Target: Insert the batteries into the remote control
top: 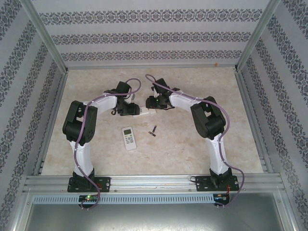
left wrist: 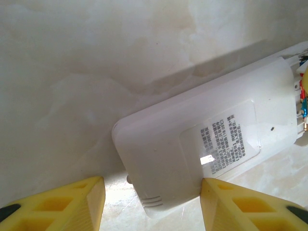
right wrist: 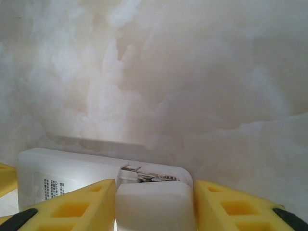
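Our right claw is closing on a white cover at the open end of the remote. Our left claw straddles its other end, slack on one side. The batteries lie on the bench at 5 o'clock from both claws. They look light, stiff and slick, so we would pinch one across its middle.

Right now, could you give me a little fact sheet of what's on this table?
first remote: white, label side showing, between both grippers
left gripper: open, straddling its end
right gripper: closing on white cover piece
second remote: lying on table, untouched
batteries: loose on table beside second remote
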`<state>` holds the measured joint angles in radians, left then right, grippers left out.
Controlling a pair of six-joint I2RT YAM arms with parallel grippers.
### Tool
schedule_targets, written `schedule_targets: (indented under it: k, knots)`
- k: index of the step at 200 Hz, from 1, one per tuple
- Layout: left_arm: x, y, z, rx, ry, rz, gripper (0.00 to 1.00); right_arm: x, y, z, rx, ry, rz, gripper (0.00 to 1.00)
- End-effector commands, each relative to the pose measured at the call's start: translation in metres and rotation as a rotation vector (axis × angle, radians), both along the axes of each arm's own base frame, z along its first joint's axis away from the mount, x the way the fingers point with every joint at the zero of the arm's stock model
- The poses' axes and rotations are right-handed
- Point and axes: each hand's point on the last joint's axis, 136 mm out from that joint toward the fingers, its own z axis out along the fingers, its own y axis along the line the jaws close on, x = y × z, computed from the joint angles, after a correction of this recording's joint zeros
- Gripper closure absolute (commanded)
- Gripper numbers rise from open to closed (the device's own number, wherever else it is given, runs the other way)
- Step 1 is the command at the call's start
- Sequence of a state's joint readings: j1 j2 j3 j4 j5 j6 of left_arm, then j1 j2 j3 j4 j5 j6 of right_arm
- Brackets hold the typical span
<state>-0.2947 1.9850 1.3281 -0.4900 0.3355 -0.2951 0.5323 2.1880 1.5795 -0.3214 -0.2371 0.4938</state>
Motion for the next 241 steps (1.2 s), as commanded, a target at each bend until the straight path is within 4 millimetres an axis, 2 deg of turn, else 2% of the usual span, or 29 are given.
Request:
schedule_targets:
  k: [1,51,129,164,206,241]
  knots:
    - [-0.007,0.021,-0.020,0.089,0.039,0.038,0.46,0.000,0.003,0.001,0.027,0.036,-0.015,0.58]
    - [-0.007,0.020,-0.020,0.092,0.037,0.032,0.46,0.011,-0.004,0.023,0.054,0.050,-0.133,0.59]
    - [-0.009,0.022,-0.021,0.098,0.038,0.033,0.47,0.009,-0.011,-0.011,-0.027,0.105,-0.146,0.59]
    - [-0.008,0.021,-0.020,0.093,0.035,0.034,0.47,0.008,-0.016,-0.016,-0.058,0.106,-0.158,0.58]
    - [-0.007,0.020,-0.021,0.088,0.037,0.037,0.47,0.002,-0.006,-0.021,-0.035,0.156,-0.177,0.58]
    - [-0.009,0.021,-0.023,0.090,0.042,0.037,0.47,-0.005,0.004,-0.010,-0.001,0.160,-0.159,0.55]
